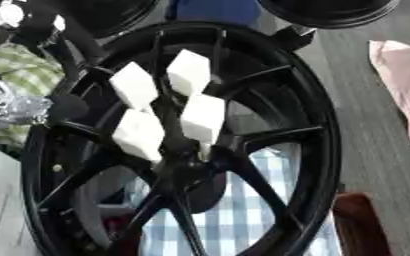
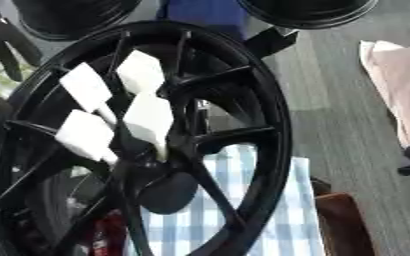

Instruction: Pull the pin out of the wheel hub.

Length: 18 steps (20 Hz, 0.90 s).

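we see four white pins (image 1: 166,107) standing in the black wheel hub (image 1: 178,165) at frame centre; robot hand state: cannot tell.

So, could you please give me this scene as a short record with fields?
wheel: black, spoked, standing tilted, fills the view
hub: four white blocks clustered on it, touching or nearly so
pin: cannot tell which piece it is; nothing visibly pulled out
left hand: dark shape at the wheel's left rim; grip unclear
right hand: just seen at the right edge
behind the wheel: blue and white checked cloth
right edge: pink cloth on the grey surface
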### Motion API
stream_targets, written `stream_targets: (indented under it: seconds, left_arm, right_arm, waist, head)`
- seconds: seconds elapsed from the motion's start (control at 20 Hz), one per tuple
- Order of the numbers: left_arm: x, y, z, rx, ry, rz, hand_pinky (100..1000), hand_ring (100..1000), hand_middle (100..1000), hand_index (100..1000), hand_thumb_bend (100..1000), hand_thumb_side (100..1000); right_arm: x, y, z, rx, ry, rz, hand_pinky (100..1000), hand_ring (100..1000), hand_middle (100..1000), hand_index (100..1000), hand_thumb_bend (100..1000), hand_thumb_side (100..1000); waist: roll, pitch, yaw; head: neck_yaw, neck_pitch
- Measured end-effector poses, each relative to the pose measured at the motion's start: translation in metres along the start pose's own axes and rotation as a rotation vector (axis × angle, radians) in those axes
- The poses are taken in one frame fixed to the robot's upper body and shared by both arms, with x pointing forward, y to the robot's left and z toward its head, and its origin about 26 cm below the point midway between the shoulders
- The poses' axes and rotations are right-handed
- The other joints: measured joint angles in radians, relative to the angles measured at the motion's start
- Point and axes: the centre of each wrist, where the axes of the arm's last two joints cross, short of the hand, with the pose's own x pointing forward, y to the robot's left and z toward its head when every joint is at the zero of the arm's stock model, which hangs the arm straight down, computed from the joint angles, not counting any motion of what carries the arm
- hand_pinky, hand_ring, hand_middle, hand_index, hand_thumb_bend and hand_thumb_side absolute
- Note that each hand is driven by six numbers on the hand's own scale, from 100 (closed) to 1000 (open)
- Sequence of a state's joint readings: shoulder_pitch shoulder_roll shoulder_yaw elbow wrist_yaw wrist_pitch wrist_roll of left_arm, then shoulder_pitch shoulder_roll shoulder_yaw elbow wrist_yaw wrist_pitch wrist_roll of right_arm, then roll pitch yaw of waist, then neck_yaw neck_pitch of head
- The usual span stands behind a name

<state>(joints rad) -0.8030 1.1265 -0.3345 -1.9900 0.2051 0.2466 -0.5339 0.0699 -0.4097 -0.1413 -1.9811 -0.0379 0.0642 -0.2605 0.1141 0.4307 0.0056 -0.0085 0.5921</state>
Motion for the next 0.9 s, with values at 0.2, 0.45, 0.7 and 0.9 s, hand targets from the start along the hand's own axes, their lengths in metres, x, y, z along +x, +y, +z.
stream_targets:
  seconds: [0.2, 0.45, 0.7, 0.9]
  left_arm:
    - [-0.0007, -0.0028, -0.0018, -0.009, 0.003, 0.001, 781, 603, 699, 827, 425, 436]
    - [-0.0012, -0.0058, -0.0039, 0.0, -0.014, -0.003, 778, 585, 678, 824, 419, 423]
    - [-0.0005, -0.0078, -0.0064, -0.003, -0.036, 0.004, 772, 570, 650, 817, 408, 410]
    - [0.0006, -0.0083, -0.0079, -0.006, -0.05, 0.011, 767, 558, 630, 807, 390, 401]
  right_arm:
    - [0.0, 0.0001, 0.0, 0.002, 0.002, 0.0, 797, 568, 682, 612, 100, 681]
    - [0.0, 0.0002, 0.0001, 0.005, 0.004, 0.001, 797, 568, 682, 612, 100, 681]
    - [0.0, 0.0002, 0.0001, 0.006, 0.006, 0.001, 797, 568, 682, 612, 100, 682]
    - [-0.0001, 0.0002, 0.0001, 0.006, 0.006, 0.001, 797, 569, 683, 612, 100, 683]
  waist:
    - [0.0, 0.0, -0.003]
    - [0.0, 0.0, -0.004]
    - [0.0, 0.0, -0.004]
    - [0.0, 0.0, -0.004]
  head:
    - [0.003, 0.005]
    - [0.003, 0.005]
    - [0.007, 0.009]
    - [0.007, 0.013]
